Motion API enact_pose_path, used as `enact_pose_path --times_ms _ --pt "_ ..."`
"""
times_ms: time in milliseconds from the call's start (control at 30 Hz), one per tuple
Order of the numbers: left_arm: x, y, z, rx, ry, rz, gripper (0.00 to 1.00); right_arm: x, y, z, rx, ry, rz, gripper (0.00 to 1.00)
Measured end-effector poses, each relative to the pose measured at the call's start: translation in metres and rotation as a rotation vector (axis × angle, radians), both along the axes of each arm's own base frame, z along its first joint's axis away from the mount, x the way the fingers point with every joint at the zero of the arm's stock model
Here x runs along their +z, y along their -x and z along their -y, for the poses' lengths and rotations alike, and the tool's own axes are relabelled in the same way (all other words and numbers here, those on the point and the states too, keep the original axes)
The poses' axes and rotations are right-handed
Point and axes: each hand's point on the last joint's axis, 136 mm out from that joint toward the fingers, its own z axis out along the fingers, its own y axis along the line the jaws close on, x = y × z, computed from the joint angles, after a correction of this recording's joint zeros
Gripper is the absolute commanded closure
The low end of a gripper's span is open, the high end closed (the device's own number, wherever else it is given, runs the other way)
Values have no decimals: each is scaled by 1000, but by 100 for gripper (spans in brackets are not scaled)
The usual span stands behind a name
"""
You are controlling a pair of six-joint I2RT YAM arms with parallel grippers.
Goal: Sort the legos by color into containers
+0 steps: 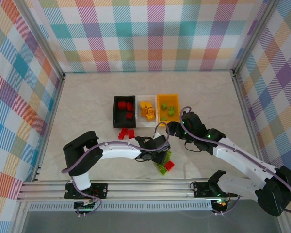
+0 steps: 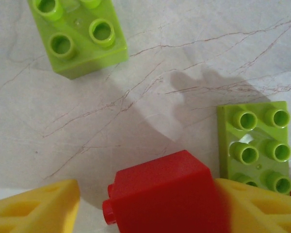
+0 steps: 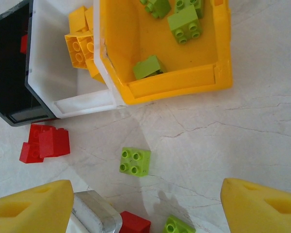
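Flanking a glossy red lego (image 2: 160, 194) sit grainy yellow pads (image 2: 34, 206).

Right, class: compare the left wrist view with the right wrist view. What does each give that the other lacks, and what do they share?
Left wrist adds the red brick between the left hand's pads, close up. Right wrist adds the black bin, white bin and yellow bin, part-filled. Shared: loose lime green bricks on the marble table.
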Motion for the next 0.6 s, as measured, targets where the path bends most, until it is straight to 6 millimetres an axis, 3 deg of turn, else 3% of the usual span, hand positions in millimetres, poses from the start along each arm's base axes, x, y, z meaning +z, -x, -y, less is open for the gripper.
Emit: enact_pose_path --times_ms 133,267,400,500,600 --pt "-1 0 -1 2 -1 -1 56 1 0 1 -6 4 4 20" --pt "0 0 -3 4 2 7 61 0 -1 2 -9 8 4 20" --pt "6 1 -18 18 -8 30 64 0 0 2 -9 9 3 20" --pt "24 -5 -31 50 9 65 64 -1 0 3 -9 12 0 20" --pt "58 -23 -52 126 74 116 64 -1 1 3 -9 14 -3 20"
